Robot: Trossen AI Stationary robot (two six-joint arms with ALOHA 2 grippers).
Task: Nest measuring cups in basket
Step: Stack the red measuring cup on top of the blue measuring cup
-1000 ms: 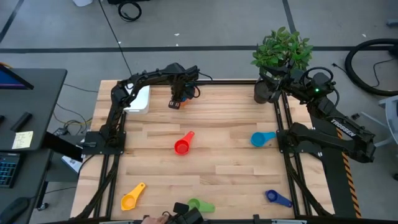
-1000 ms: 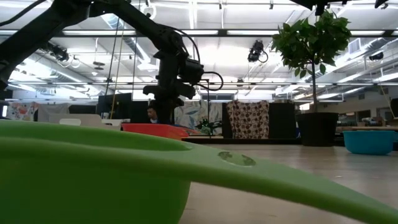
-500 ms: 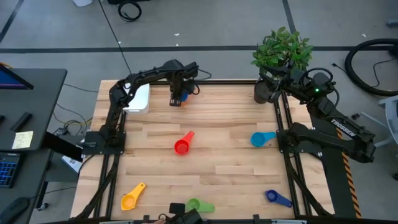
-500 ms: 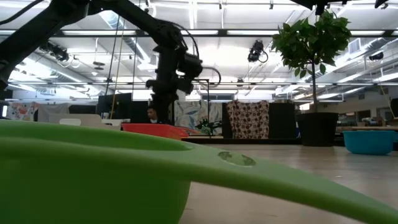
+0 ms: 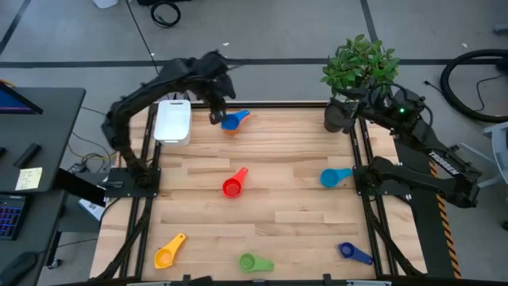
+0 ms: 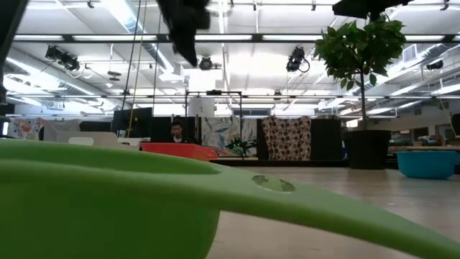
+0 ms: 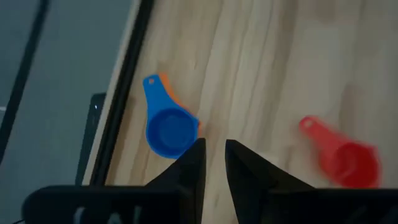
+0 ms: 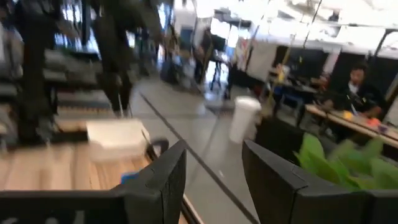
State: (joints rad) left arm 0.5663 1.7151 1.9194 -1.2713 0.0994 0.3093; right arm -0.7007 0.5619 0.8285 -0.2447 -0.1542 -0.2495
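At the far edge of the table: a light blue cup [image 5: 231,121] sits inside an orange cup [image 5: 241,117], whose handle shows beside it, just right of the basket.
Basket: the white basket [image 5: 173,123] stands at the far left corner, with no cup visible in it from above.
Left gripper: the left gripper [image 5: 214,116] hangs just left of the blue-on-orange pair, raised off the wood. In the wrist view its fingers [image 7: 191,167] stand a narrow gap apart with nothing between them.
Right gripper: the right gripper [image 8: 212,174] waits by the plant pot [image 5: 336,117] at the far right corner, jaws spread and holding nothing.
Other cups: red [image 5: 232,185] mid-table, another light blue [image 5: 332,177] to its right, yellow [image 5: 167,253], green [image 5: 252,261] and dark blue [image 5: 352,253] along the near edge.
Stage, as I judge it: one pair is nested but outside the basket, and five cups are loose.
Risk: pinching the pair by the blue rim alone could leave the orange cup behind.
Risk: the narrow gap may clip a rim and skid the pair toward the table edge.
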